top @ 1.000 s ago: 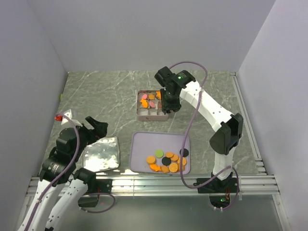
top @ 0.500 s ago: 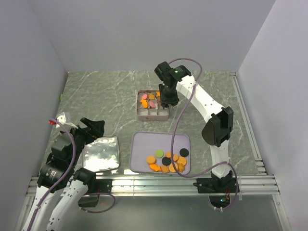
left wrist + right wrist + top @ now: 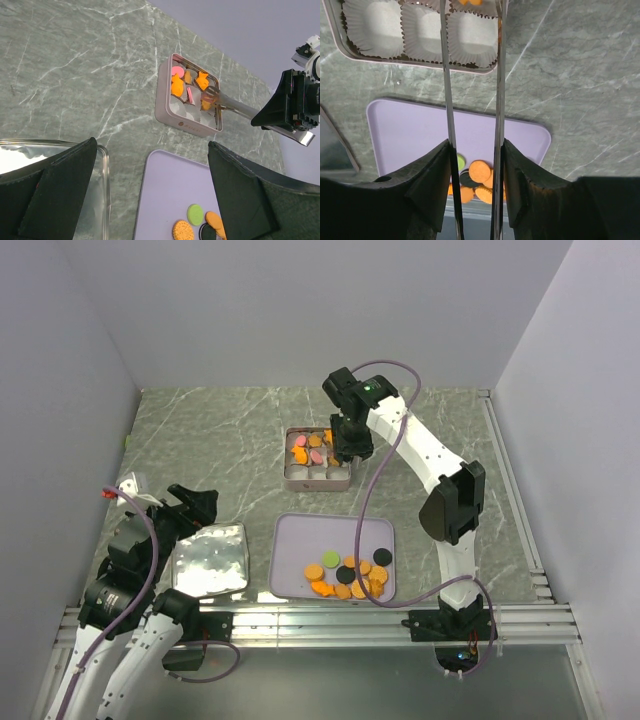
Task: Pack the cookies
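Tongs in right gripper reach among cookies in tin.

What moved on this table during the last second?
The right gripper, clamped on the tongs, shifted slightly toward the back wall over the tin while its arm's elbow folded inward. The left gripper, open, shifted only slightly. Both moves came in the first half second; since then nothing visibly changed. The tin, tray, loose cookies and shiny lid stayed put.
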`<state>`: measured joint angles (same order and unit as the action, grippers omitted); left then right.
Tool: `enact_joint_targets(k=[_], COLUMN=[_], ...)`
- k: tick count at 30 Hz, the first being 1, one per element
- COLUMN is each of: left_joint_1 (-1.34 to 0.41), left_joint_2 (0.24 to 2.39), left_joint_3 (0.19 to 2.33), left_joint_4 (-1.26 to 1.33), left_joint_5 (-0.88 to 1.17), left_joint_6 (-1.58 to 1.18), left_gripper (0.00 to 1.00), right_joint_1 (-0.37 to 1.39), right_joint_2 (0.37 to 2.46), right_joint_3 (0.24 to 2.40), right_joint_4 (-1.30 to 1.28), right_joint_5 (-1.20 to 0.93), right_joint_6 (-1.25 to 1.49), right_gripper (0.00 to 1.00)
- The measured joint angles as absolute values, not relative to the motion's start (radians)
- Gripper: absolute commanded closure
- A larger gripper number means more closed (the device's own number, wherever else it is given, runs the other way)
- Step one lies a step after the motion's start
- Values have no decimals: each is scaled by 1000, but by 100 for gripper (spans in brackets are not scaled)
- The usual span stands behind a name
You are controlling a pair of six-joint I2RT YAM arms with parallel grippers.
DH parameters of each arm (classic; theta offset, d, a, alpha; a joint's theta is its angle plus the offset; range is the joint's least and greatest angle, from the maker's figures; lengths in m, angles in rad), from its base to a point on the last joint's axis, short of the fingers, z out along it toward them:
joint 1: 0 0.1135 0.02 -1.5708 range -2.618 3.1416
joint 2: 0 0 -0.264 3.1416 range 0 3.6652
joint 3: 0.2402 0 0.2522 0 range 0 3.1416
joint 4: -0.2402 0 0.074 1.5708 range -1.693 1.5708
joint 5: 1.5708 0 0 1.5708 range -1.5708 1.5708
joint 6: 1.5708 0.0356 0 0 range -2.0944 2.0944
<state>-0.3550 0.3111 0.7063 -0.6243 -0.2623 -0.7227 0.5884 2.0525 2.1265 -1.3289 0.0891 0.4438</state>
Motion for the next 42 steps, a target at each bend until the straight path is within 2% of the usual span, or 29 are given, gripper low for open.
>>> enact_joint_targets(k=[16, 23, 27, 34, 42], left_joint_1=[-355, -355, -355, -355, -355], left_joint_2=[305, 297, 297, 300, 303], left_joint_3=[706, 697, 688, 685, 683], left_joint_4=[-624, -622, -608, -588, -582], left_joint_5=[-276, -275, -254, -212, -169], left_joint_6=[-723, -718, -701, -681, -667], left_gripper=[0, 1, 10, 10, 9], right_joint_1=[580, 581, 602, 770, 963], right_joint_2=[2043, 1943, 1826, 1599, 1434], right_joint_3=[2153, 2090, 1977, 1718, 1471], right_joint_4=[-1347, -1346, -1343, -1314, -1270], right_joint_5=[112, 103, 89, 64, -21], right_joint_6=[427, 430, 438, 474, 552], right_gripper=[50, 50, 50, 50, 50])
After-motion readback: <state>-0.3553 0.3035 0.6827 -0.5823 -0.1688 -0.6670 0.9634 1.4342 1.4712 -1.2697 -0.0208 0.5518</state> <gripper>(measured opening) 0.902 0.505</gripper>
